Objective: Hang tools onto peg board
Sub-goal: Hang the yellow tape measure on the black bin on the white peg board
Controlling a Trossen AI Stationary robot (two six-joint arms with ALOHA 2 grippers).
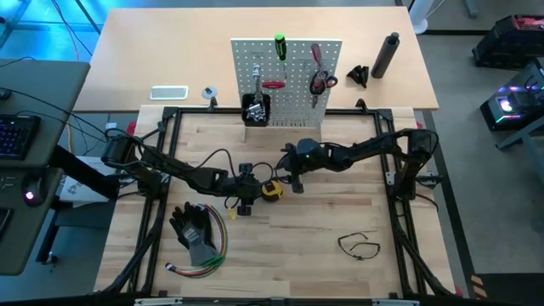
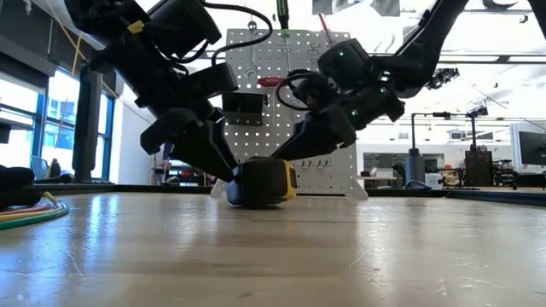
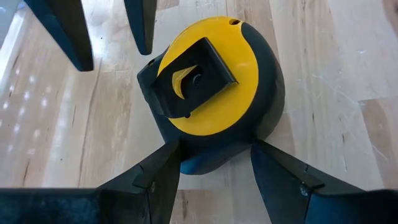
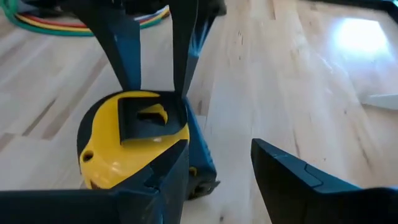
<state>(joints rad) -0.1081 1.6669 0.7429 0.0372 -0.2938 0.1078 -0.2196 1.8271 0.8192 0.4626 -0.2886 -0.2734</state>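
Yellow-and-black plastic tape measure (image 3: 208, 99) is held tilted mid-table, my left gripper's jaws closed on its rounded end. Right gripper (image 4: 217, 165) beside it, part-open, empty. I judge it dense, rigid, slick; grip the flat sides. White perforated peg board (image 1: 293, 59) stands well behind.

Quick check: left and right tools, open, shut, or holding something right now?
Left tool: holding the yellow and black tape measure.
Right tool: open, beside the tape measure, holding nothing.
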